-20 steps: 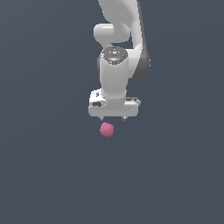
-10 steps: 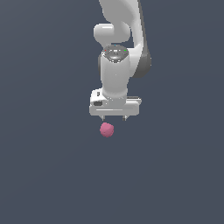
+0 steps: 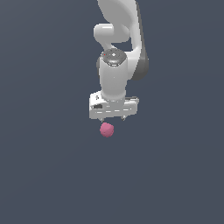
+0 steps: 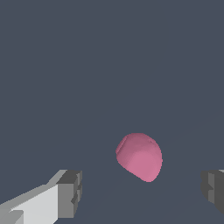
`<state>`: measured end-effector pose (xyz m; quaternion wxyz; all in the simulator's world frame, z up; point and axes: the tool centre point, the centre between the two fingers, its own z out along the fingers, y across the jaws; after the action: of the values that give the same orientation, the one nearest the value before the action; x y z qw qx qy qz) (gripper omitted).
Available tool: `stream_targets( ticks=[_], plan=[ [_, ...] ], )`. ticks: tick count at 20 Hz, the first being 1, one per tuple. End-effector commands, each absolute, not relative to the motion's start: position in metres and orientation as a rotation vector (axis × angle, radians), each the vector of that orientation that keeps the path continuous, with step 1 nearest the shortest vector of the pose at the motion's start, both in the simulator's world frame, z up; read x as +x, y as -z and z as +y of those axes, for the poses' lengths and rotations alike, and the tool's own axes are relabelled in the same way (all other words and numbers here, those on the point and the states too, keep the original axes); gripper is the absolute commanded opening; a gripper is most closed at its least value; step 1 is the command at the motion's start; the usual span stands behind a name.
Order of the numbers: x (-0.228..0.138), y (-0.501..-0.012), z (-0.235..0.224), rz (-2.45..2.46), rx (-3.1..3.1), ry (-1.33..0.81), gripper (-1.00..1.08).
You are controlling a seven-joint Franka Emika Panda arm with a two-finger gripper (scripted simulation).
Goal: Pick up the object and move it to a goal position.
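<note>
Hovering white robot gripper (image 3: 113,118) above small lumpy pink ball (image 3: 106,130), jaws spread wide (nothing grasped), ball lying between grey fingertips (image 4: 70,193).

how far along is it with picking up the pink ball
Early. Done so far: the gripper sits just above the pink ball. In hand: lining up the grasp; in the wrist view the fingers are spread wide with the ball between them, touching neither. Left: lower, close on the ball, lift it and carry it to the goal, which no picture shows.
</note>
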<state>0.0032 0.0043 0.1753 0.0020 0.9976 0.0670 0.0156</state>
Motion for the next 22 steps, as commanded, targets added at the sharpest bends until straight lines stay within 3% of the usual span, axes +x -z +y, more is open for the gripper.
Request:
stream_targets(
  ticks=[1,22],
  plan=[
    [0.003,-0.171,0.002,0.288,3.122,-0.045,1.00],
    [-0.006,-0.129,-0.018,1.107,2.928,-0.012,1.00]
  ],
)
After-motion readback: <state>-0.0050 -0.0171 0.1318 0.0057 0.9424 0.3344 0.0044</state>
